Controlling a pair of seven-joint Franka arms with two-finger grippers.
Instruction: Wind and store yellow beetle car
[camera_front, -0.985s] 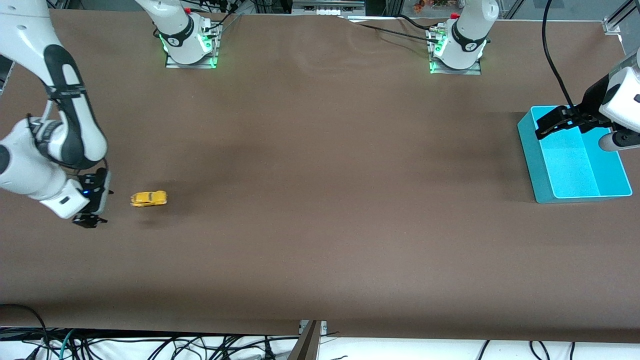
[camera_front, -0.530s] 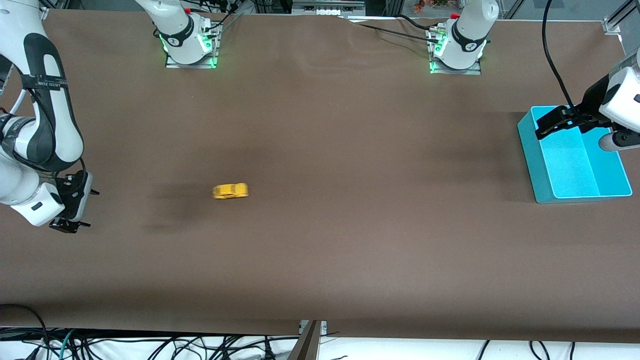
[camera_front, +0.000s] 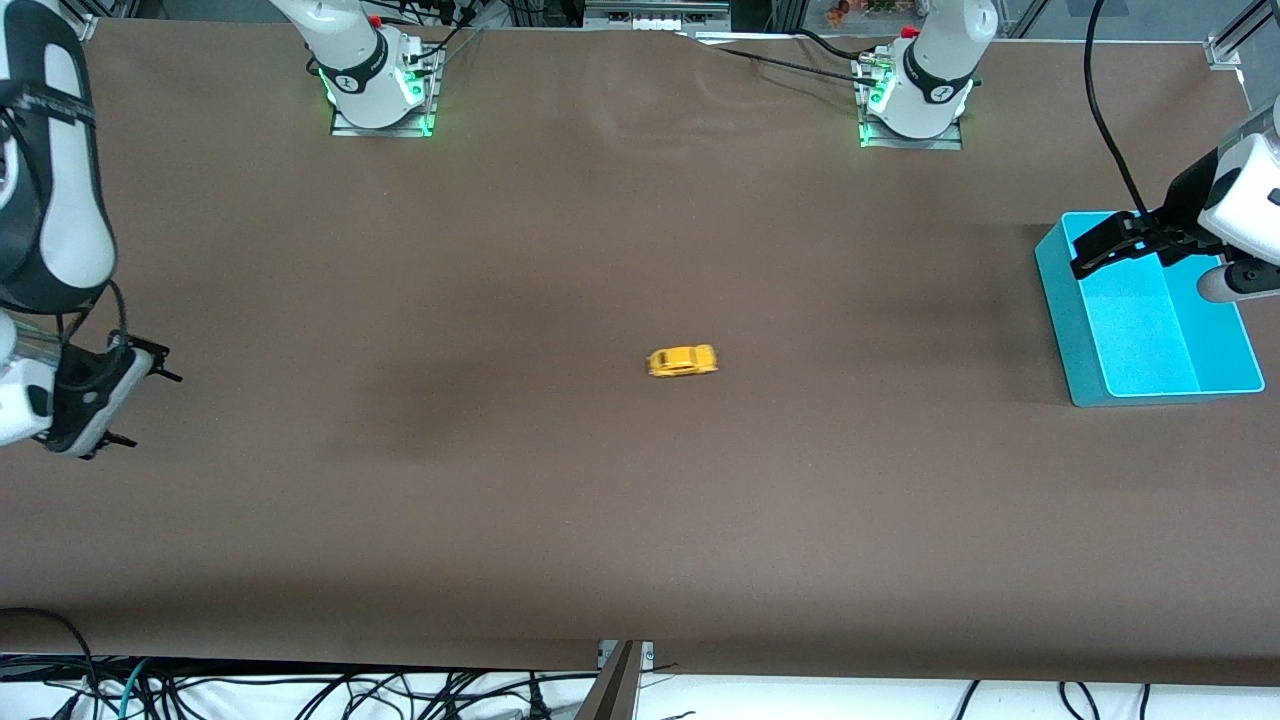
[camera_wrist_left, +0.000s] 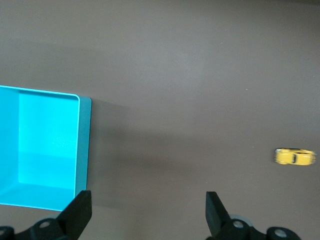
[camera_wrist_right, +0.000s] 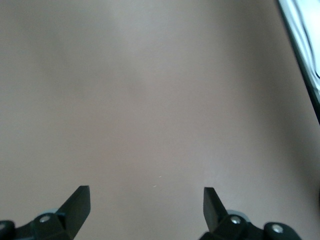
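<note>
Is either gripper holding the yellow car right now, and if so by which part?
Nothing is held. The yellow beetle car sits free mid-table. The right gripper is open over bare table at its own end; the left gripper is open at the blue bin's edge.

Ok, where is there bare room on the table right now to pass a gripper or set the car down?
Bare brown table lies all around the yellow beetle car: between it and the open right gripper at that arm's end, and between it and the blue bin. The only crowded spot is the bin's rim farthest from the front camera, where the open left gripper hangs; the bin itself looks empty.
</note>
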